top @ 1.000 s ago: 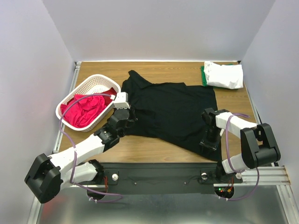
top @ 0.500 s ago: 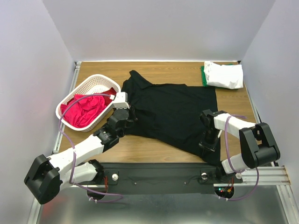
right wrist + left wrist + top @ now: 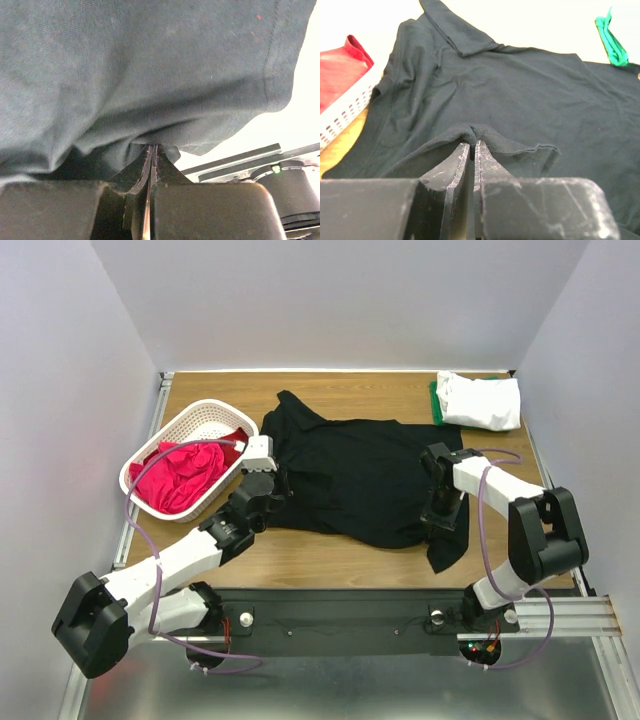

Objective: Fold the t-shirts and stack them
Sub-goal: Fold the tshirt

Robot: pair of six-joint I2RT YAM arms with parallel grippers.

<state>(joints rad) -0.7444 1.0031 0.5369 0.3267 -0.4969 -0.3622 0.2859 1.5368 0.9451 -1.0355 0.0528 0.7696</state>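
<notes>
A large black t-shirt [image 3: 355, 470] lies spread across the middle of the table. My left gripper [image 3: 272, 482] is shut on a pinched fold of its left edge [image 3: 472, 145], next to the basket. My right gripper [image 3: 441, 522] is shut on the shirt's near right corner [image 3: 151, 149], and the black fabric [image 3: 150, 65] hangs bunched over and below it. A folded white t-shirt [image 3: 485, 400] rests on a folded green one [image 3: 434, 400] at the back right. A red t-shirt [image 3: 180, 478] lies crumpled in the basket.
The white lattice basket [image 3: 205, 412] stands at the left of the table, close to my left wrist. A metal rail [image 3: 560, 605] runs along the near edge behind the right arm. Grey walls close in the table on three sides.
My right gripper has shut on the black shirt's near right corner and carried it away from the near edge, bunching that side. The left gripper has kept its grip and place.
</notes>
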